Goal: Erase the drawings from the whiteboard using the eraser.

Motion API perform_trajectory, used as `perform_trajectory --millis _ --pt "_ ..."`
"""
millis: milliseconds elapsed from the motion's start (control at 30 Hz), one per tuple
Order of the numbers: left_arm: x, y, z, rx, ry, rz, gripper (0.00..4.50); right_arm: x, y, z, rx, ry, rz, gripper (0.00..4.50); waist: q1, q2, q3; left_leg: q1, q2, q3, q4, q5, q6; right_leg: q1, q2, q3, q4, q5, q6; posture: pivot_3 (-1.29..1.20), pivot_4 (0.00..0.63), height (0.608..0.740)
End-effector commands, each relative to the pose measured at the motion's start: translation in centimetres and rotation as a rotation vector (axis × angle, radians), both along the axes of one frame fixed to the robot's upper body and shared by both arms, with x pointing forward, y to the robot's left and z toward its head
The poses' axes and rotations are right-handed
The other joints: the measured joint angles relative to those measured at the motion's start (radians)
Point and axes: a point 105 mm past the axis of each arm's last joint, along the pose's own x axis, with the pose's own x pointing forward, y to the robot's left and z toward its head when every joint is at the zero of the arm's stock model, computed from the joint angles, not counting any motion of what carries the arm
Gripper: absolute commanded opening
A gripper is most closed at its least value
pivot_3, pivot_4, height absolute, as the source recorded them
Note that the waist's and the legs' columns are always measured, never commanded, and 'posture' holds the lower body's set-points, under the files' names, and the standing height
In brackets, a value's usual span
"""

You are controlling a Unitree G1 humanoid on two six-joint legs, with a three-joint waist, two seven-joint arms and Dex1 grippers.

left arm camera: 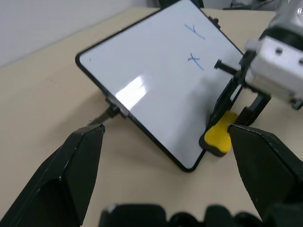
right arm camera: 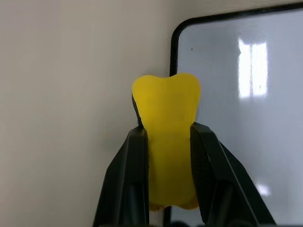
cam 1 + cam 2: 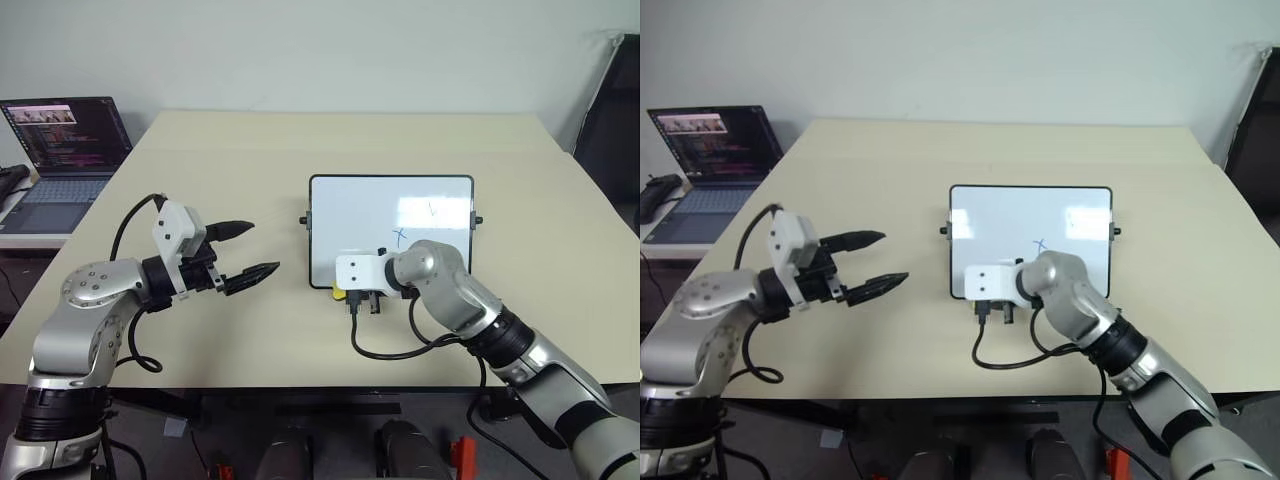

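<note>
The whiteboard (image 3: 360, 215) stands tilted in the middle of the table. On its right half are two of the drawings, a small blue x (image 3: 400, 237) and a short forked stroke (image 3: 432, 209). My right gripper (image 2: 168, 142) is shut on the yellow eraser (image 2: 166, 118) and holds it over the board's near left corner, at the black frame. From the head, the eraser (image 3: 340, 294) peeks out beside the white wrist block. My left gripper (image 3: 262, 247) hovers open to the left of the board with nothing between its fingers.
An open laptop (image 3: 65, 150) sits on a side desk at the far left. A dark chair (image 3: 615, 110) stands past the table's right edge. A black cable (image 3: 390, 350) loops from my right wrist over the table's front edge.
</note>
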Motion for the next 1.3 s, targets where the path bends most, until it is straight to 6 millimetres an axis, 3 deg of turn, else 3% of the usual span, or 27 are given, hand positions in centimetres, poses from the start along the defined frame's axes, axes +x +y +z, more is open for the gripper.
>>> perform_trajectory --millis 33,167,300,367,467,733,1300 --pt "0.0 -0.1 1.8 0.016 -0.063 -0.019 4.5 -1.6 0.6 7.8 0.235 -0.081 0.064 0.85 0.0 0.001 0.001 -0.01 0.0 -0.001 0.0 0.0 0.0 -0.009 0.0 -0.001 0.001 0.002 -0.002 0.0 0.15 0.74" --pt "0.3 -0.3 1.9 0.019 -0.065 -0.036 4.5 -3.4 -1.2 12.4 0.37 -0.1 0.069 0.85 0.002 0.001 0.001 -0.033 0.001 -0.001 -0.002 0.003 -0.005 -0.033 -0.002 -0.001 0.0 0.003 -0.003 0.0 0.15 0.74" --pt "0.4 -0.7 1.9 0.014 -0.062 -0.057 4.5 -4.4 -4.0 14.4 0.418 -0.111 0.024 0.85 0.01 0.001 0.002 -0.033 0.0 0.001 -0.012 0.004 -0.006 -0.034 -0.006 -0.002 -0.008 0.003 -0.003 0.0 0.15 0.74" --pt "0.4 -0.9 1.8 0.014 -0.06 -0.07 4.5 -4.6 -6.3 14.5 0.429 -0.108 -0.028 0.85 0.015 0.0 0.002 -0.034 -0.001 0.002 -0.013 0.003 -0.006 -0.034 -0.007 -0.002 -0.01 0.002 -0.003 0.0 0.15 0.74" --pt "0.3 -1.9 2.0 0.008 -0.057 -0.123 4.5 -4.4 -10.1 12.8 0.385 -0.096 -0.161 0.85 0.02 0.0 0.002 -0.034 -0.001 0.002 -0.013 0.001 -0.003 -0.032 -0.007 -0.004 -0.012 0.002 -0.003 0.0 0.15 0.74" --pt "0.0 -2.9 2.3 0.102 -0.086 -0.178 4.5 -3.8 -16.2 10.6 0.324 -0.09 -0.402 0.85 0.014 0.0 0.002 -0.03 -0.001 0.007 -0.011 0.002 -0.002 -0.03 -0.004 -0.002 -0.006 0.002 -0.003 0.0 0.15 0.74" --pt "-0.5 -3.3 2.4 0.077 -0.096 -0.167 4.5 -3.4 -17.8 11.2 0.317 -0.093 -0.431 0.85 0.016 -0.001 0.002 -0.029 0.0 0.009 -0.01 0.002 -0.002 -0.03 -0.001 0.0 -0.002 0.002 -0.003 0.0 0.15 0.74"
